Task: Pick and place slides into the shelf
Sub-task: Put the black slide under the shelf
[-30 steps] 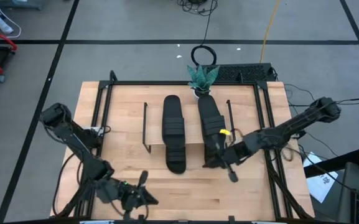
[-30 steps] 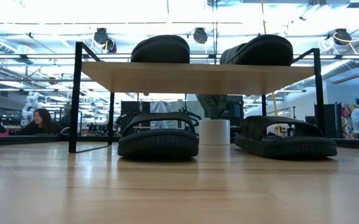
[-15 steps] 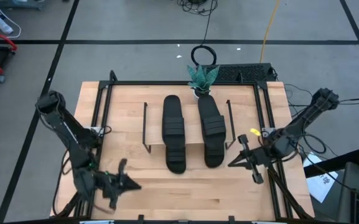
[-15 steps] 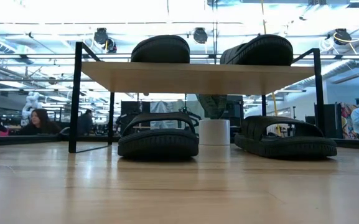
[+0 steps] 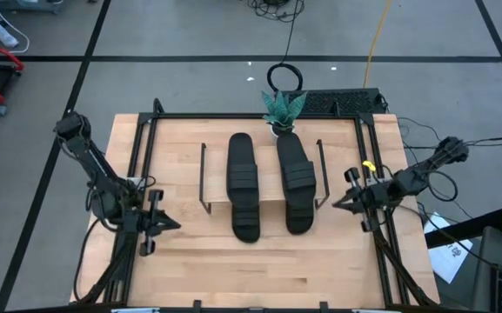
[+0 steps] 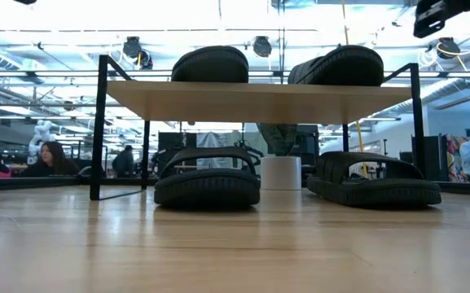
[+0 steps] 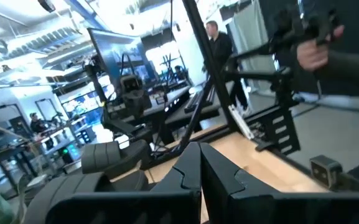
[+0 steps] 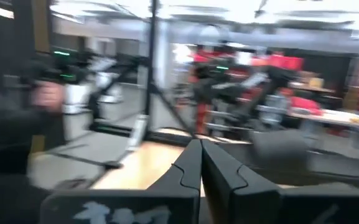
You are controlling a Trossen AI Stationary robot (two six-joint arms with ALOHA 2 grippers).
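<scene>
Four unbranded slides (image 6: 208, 185) on shelf (image 6: 255, 101), no legible writing

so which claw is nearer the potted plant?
Right. The right claw sits just off the shelf's right side; the left claw is farther, at the table's left front. The potted plant stands behind the shelf.

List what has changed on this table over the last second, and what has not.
The right gripper drew back from the right-hand top slide to the table's right edge, shut and empty. The left gripper swung from the front edge toward the left side, also shut. All four slides, the shelf and the potted plant stayed put.
</scene>
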